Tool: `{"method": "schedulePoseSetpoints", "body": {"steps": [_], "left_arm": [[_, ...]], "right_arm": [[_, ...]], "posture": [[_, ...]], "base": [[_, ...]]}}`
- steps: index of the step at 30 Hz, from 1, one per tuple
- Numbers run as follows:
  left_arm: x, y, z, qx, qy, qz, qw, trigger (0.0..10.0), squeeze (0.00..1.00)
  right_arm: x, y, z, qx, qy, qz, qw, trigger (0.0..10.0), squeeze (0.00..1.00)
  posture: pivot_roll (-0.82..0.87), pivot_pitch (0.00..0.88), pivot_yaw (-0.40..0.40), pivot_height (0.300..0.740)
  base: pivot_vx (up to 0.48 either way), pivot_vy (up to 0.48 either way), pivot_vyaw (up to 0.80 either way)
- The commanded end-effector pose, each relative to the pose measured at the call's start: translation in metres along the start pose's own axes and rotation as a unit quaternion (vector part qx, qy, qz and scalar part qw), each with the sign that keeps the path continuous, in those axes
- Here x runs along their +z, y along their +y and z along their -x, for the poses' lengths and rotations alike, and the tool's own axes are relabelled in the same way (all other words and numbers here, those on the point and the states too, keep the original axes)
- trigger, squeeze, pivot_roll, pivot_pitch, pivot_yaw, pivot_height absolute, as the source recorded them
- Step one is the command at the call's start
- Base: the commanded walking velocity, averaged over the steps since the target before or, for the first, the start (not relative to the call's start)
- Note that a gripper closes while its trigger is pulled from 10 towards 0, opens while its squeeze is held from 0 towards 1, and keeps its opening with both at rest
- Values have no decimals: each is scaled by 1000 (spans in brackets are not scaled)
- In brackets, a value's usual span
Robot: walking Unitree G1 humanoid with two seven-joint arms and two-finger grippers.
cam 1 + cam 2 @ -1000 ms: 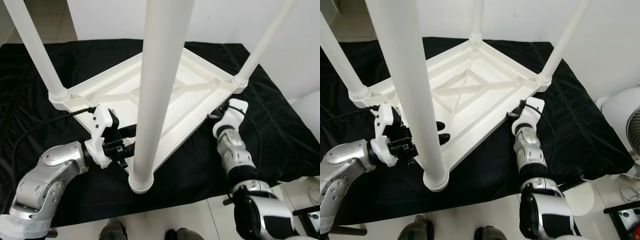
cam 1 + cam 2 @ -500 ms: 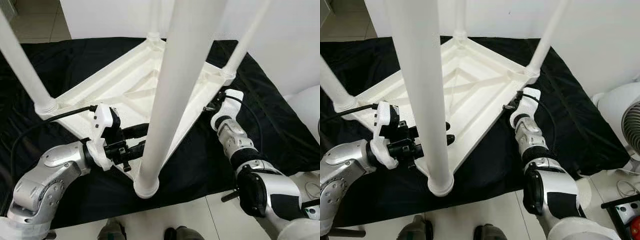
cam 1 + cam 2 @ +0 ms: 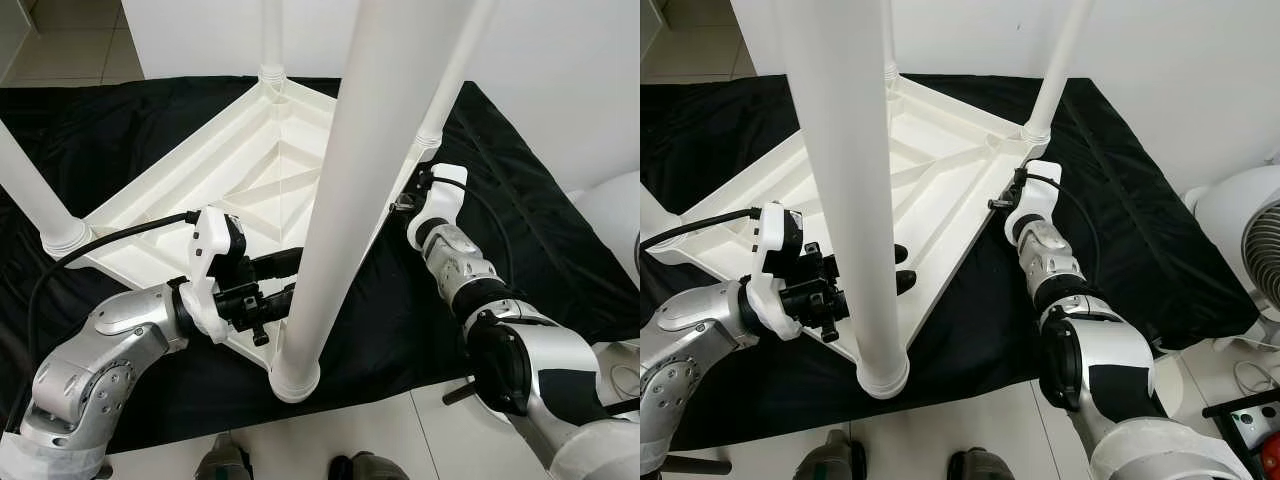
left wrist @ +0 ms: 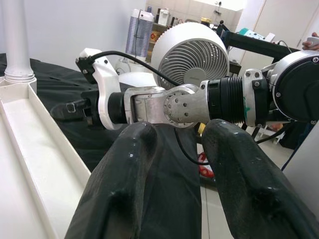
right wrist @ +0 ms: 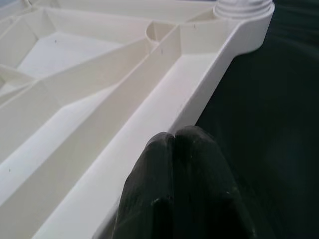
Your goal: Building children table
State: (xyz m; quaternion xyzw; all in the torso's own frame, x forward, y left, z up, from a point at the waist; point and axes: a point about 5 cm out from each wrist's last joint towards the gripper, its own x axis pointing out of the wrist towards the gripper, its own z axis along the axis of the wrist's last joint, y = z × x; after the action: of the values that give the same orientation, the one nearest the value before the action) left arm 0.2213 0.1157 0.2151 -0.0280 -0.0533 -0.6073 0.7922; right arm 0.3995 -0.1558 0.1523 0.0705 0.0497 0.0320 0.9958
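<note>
upturned table point(image 3: 245, 170) swung round, its edge now nearer the left hand point(image 3: 281, 277), right hand point(image 3: 404, 203) further forward

Plain white wall point(image 3: 1200, 70), pale tiled floor point(image 3: 75, 45), crumpled black cloth point(image 3: 1140, 230) spread over a table top, round white grilled fan point(image 4: 192, 57) nearby
</note>
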Motion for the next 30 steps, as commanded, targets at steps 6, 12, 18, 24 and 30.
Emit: {"method": "schedulePoseSetpoints", "body": {"steps": [6, 12, 18, 24, 30], "left_arm": [[-7, 8, 13, 0, 39, -13, 999, 10000, 0], [-8, 27, 27, 18, 73, -37, 996, 10000, 0], [-8, 33, 36, 12, 95, -45, 994, 10000, 0], [-15, 68, 63, 33, 174, -76, 981, 10000, 0], [-23, 94, 75, 70, 210, -103, 970, 10000, 0]], "right_arm": [[-11, -19, 17, -10, -63, 18, 998, 10000, 0], [-18, -40, 37, -37, -96, 15, 995, 10000, 0], [-21, -49, 48, -54, -106, 8, 993, 10000, 0], [-28, -61, 77, -75, -122, 27, 989, 10000, 0], [-26, -55, 96, -48, -135, 44, 989, 10000, 0]], "posture": [[132, 84, -61, 740], [119, 81, -51, 740], [108, 80, -44, 740], [87, 73, -23, 740], [82, 69, -27, 740]], "base": [[0, 0, 0], [0, 0, 0], [0, 0, 0], [0, 0, 0], [0, 0, 0]]}}
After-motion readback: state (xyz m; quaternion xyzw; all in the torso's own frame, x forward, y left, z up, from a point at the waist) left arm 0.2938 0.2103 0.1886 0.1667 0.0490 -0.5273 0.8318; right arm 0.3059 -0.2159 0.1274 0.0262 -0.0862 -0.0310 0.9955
